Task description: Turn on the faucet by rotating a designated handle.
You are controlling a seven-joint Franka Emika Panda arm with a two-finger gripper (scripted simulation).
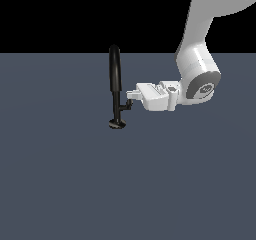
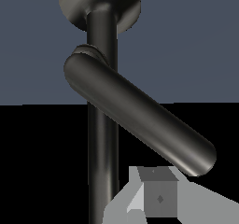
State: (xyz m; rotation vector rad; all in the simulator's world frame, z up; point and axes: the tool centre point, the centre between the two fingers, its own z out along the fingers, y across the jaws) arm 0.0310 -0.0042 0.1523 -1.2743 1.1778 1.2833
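Just beside the faucet stem, your gripper lies level at the handle, whose peg runs toward it; grip state unclear.

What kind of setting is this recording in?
A bare simulated test scene, not a real kitchen or bathroom: a flat grey floor under a black void, holding only a lone black faucet with no sink, and a white gripper at its handle.

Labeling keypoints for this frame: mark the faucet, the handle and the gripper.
faucet (image 1: 115,69): exterior view, on the tall arched spout.
handle (image 2: 140,118): wrist view, mid-length of the angled black bar.
gripper (image 1: 131,92): exterior view, at the tips of the fingers by the handle's side arm.
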